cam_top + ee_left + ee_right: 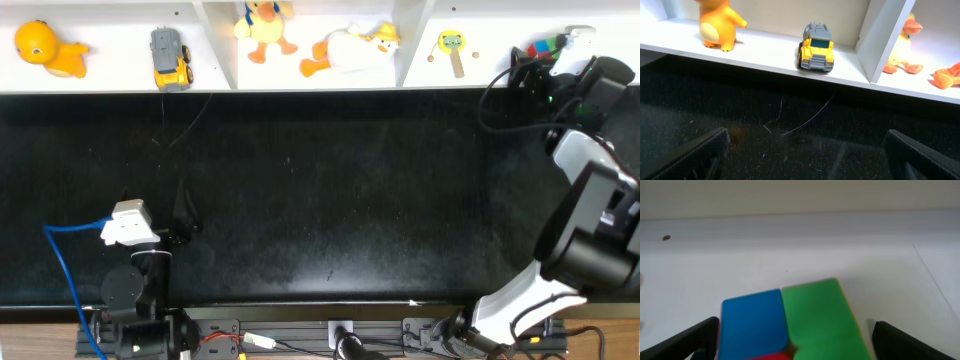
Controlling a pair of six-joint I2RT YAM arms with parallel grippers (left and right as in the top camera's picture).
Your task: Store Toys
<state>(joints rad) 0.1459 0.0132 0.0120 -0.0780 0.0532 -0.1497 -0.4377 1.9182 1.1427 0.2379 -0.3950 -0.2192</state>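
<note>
A block with blue, green and red faces (790, 320) rests on the white shelf floor (790, 245) in the rightmost compartment. My right gripper (795, 345) stands open around it, one finger on each side and a thin gap at the green face. The top view shows that block (542, 46) at the shelf's right end with the right gripper (556, 54) at it. My left gripper (805, 150) is open and empty over the black mat, facing the shelf; from above the left gripper (183, 215) sits at the lower left.
Stored on the shelf are an orange dinosaur-like figure, a yellow and grey truck (170, 58), a yellow plush duck (264, 26), a white plush duck (350, 48) and a green rattle (452, 46). White dividers (880, 40) split the compartments. The black mat (340, 190) covers the table.
</note>
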